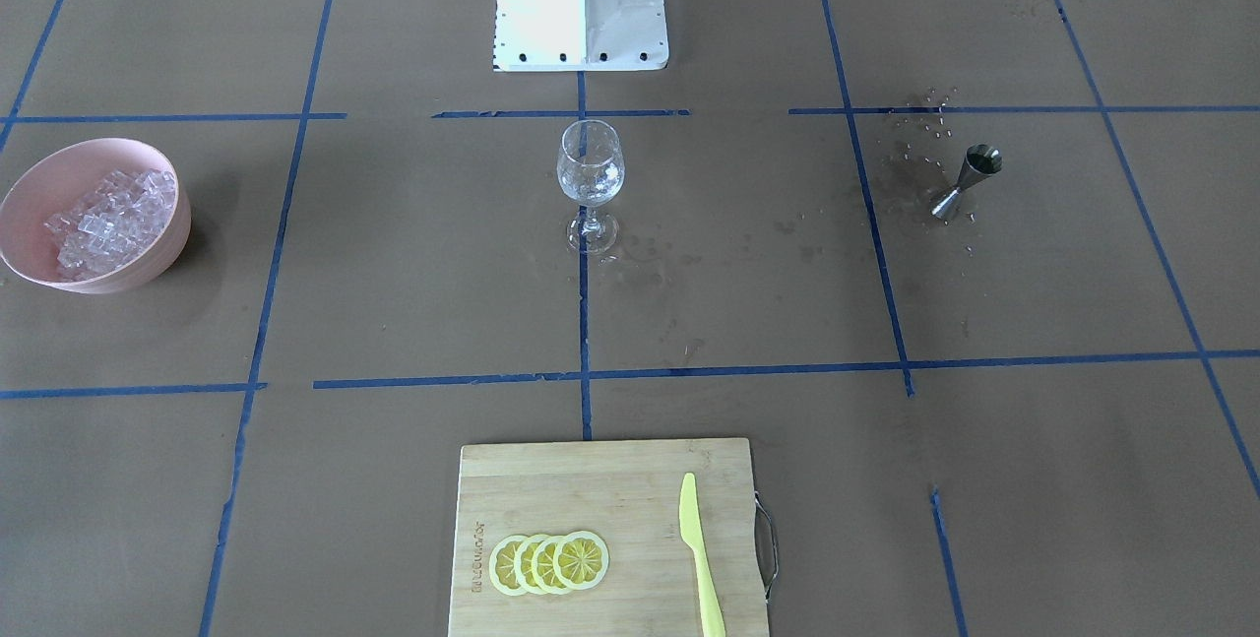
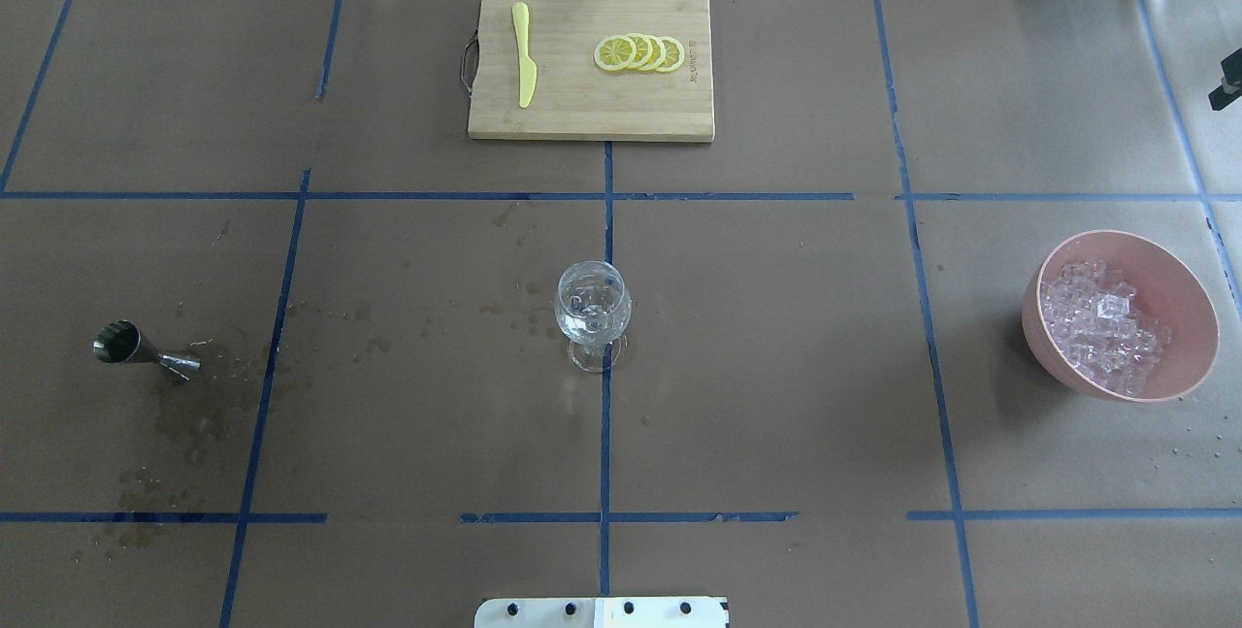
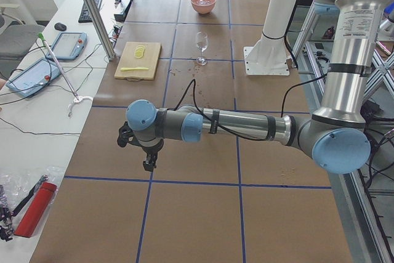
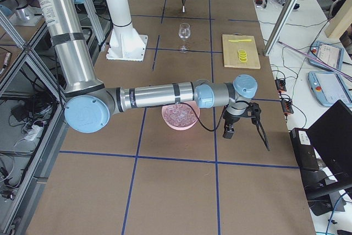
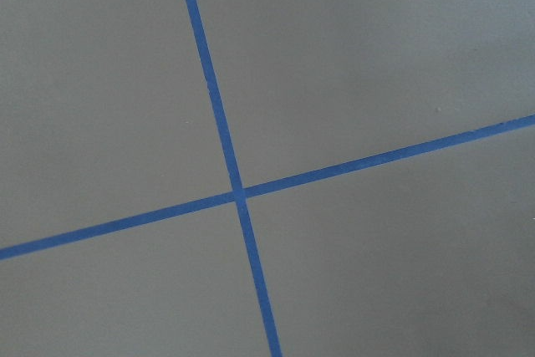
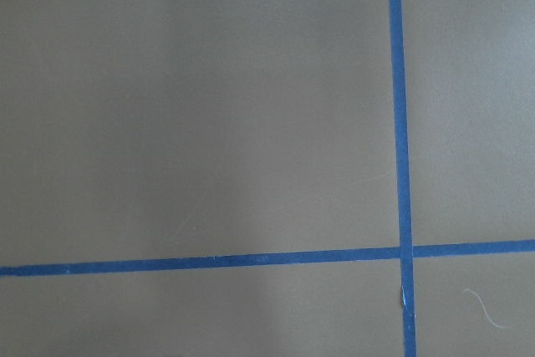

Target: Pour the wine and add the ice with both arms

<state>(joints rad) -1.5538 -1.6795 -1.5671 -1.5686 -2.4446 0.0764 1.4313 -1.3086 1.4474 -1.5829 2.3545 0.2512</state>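
Overhead exterior view puts the wine glass (image 2: 593, 313) upright at the middle of the tabletop (image 2: 776, 395). The steel jigger (image 2: 146, 349) stands well off toward the robot's left among wet spots, and the pink bowl (image 2: 1193, 303) of ice (image 2: 1101, 322) well off to its right. The wine is too faint to make out: something clear glints low in the glass, but I cannot tell what. The jigger is likely light, stiff and slick, and its narrow waist looks the best place to pinch. The cubes are probably slippery and loose, so tipping the bowl by its rim seems safer than picking them. The thin-stemmed glass looks fragile and easy to topple. The left hand (image 3: 149, 163) and right hand (image 4: 228, 132) hang over bare paper; whether their fingers are apart or together I cannot tell. A cutting board (image 2: 592, 114) with lemon slices (image 2: 640, 52) and a yellow knife (image 2: 524, 55) lies beyond the glass, out of either path.
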